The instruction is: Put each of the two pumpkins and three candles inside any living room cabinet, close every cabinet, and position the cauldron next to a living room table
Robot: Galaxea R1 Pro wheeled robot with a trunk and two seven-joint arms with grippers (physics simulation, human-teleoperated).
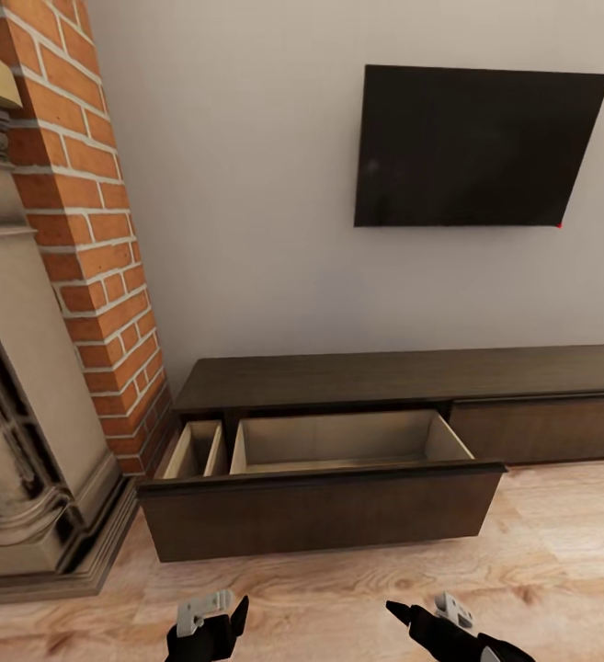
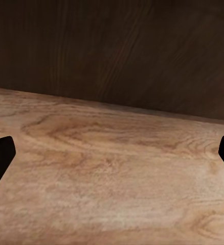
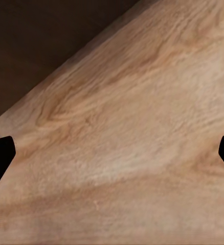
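The long dark-brown cabinet (image 1: 384, 377) stands against the wall ahead. Its left drawer (image 1: 320, 510) is pulled out towards me. The drawer's wide compartment (image 1: 347, 439) and narrow side compartment (image 1: 194, 450) both look empty. My left gripper (image 1: 211, 625) and right gripper (image 1: 421, 621) hang low over the floor, just short of the drawer front. Both are open with nothing between the fingers. The left wrist view faces the dark drawer front (image 2: 112, 51), with the left gripper (image 2: 112, 158) spread wide. In the right wrist view the right gripper (image 3: 112, 158) is equally wide. Pumpkins, candles, cauldron and table are out of view.
An ornate grey fireplace (image 1: 26, 441) with a brick column (image 1: 90, 230) stands close on the left, its plinth beside the drawer's left end. A black TV (image 1: 476, 147) hangs on the wall. Light wood floor (image 1: 559, 552) stretches to the right.
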